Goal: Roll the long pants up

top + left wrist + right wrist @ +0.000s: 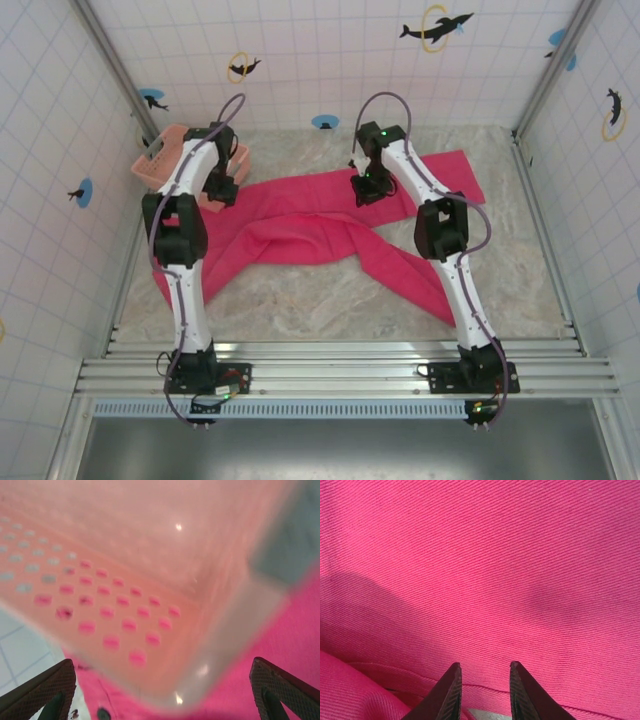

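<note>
The long pants (300, 235) lie spread across the table (300, 305); one leg runs from the near left up toward the far right, and the other splays off toward the near right, so the two legs make a wide fork rather than a neat stack.

My left gripper (162, 662) is released, with its fingers (45, 690) far apart; it hovers right at a corner of the basket (125, 555), and I see magenta cloth below that corner. The basket stands in the far left corner of the table, just beside the end of the pants. I can't tell whether it actually sits on the fabric or only overhangs it.

My right gripper (485, 665) is down over the far leg, with its jaws only narrowly apart and their tips aimed at a seam. I cannot tell whether they pinch a fold or just hang above it.

My worries from here:
- If I close the left jaws where they stand, I judge they catch the basket rim instead of cloth.
- If the basket does rest on the fabric, any pull from the right drags or tips it.
- With the legs forked like this, a roll begun now would likely come out skewed and loose.
- A shallow pinch on the right could lift only the top layer, which then slips free mid-roll.
</note>
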